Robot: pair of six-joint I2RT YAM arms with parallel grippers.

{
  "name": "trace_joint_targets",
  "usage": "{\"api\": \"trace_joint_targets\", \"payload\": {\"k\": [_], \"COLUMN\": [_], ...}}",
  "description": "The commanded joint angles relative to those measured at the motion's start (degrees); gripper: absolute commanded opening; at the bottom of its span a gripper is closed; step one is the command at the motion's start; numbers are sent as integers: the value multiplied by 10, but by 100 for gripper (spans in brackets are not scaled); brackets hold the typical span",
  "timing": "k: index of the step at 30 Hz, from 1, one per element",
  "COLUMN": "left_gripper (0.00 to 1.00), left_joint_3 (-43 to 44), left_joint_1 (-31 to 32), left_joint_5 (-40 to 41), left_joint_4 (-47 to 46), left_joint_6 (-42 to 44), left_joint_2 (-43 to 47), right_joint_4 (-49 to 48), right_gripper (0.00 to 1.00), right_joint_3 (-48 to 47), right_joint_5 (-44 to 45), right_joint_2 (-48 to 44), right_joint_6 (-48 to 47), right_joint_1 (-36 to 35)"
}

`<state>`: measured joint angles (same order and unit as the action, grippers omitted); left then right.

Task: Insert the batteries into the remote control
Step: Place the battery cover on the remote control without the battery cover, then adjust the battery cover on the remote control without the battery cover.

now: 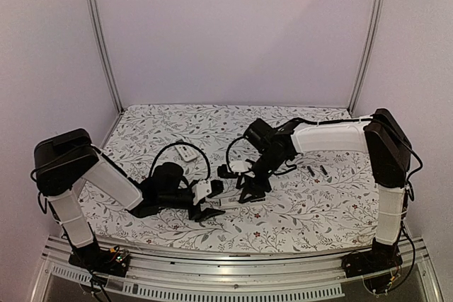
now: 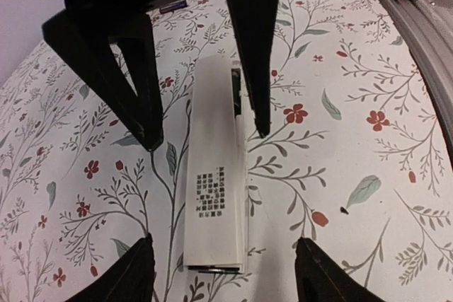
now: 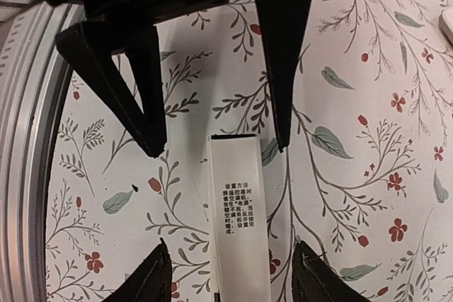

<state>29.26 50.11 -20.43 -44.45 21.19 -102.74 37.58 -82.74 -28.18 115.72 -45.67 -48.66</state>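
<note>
While left tool [image 2: 207, 139] and right tool [image 3: 219, 150] gape astride the remote [image 2: 212, 231], overhead alone shows both batteries [image 1: 309, 171].

Robot test booth in a lab: plain pale lilac walls [image 1: 233, 33] edged by silver aluminium posts [image 1: 101, 33], a white floral-print tablecloth [image 1: 318, 210], a black-and-white left robot arm [image 1: 113, 182] and matching right robot arm [image 1: 333, 136] bolted beside a slotted aluminium rail [image 1: 248, 274].

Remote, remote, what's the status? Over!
Left gripper, right gripper open, straddling remote. Batteries lying loose, off right. Nothing blocking.
</note>
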Motion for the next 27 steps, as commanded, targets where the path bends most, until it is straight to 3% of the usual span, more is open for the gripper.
{"api": "trace_joint_targets", "payload": {"k": [1,5,12,19,27], "left_gripper": [70,71,67,67,64], "left_joint_3": [-2,-3,38,44,60], "left_joint_1": [-8,-11,-18,-26,-26], "left_joint_5": [-6,-1,-15,-21,-29], "left_joint_4": [33,44,69,63,69], "left_joint_6": [18,24,5,3,-1], "left_joint_2": [16,22,1,-14,-28], "right_joint_4": [-54,-127,-178,-205,-230], "right_gripper": [58,58,53,53,45], "right_joint_3": [12,48,135,238,258], "right_joint_5": [-56,-9,186,159,101], "right_joint_2": [-71,-122,-208,-228,-191], "right_joint_6": [40,150,513,653,698], "right_joint_1": [17,47,107,107,107]}}
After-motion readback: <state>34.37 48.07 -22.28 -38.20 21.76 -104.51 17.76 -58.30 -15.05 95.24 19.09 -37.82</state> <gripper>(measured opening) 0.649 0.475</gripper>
